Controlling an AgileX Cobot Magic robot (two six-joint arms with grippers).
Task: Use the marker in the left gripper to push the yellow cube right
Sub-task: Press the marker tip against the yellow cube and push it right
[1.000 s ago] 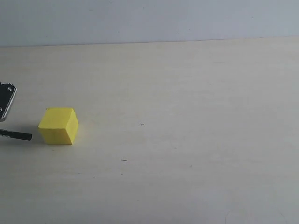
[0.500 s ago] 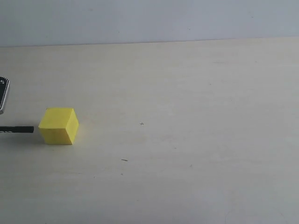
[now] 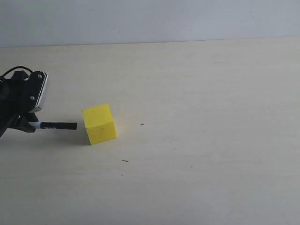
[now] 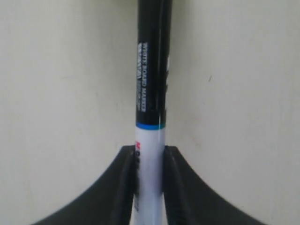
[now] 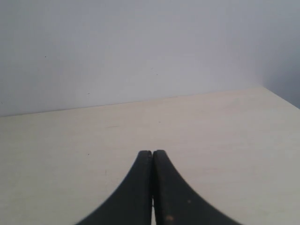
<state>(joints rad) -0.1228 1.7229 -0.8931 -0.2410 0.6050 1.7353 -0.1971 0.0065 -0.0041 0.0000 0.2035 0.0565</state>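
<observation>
Exterior view: the marker (image 3: 58,125) is being held level by the left claw (image 3: 27,125), black cap pointing straight out from it. The yellow cube (image 3: 99,124) is sitting on the counter (image 3: 197,154) just ahead of the claw, in line with the marker tip. A sliver of gap seems to be showing between tip and cube, but contact cannot be ruled out.

Left wrist view: the claw is being kept clamped on the white barrel, with the fingers (image 4: 125,178) gripping just behind the blue band and the whole cap left free ahead.

The right claw (image 5: 152,154) is being held pressed together with nothing gripped, and the cube is not being seen from it.

Handling, as a judgement: the cube is being read as light, stiff and matte, so an easy slide is expected. It is lying turned relative to the marker line, so yaw is likely if it is pushed off-centre. Contact is best made low, at the middle of the face nearest the claw. The barrel is smooth and round, so slip back through the claw is being treated as the main risk.
</observation>
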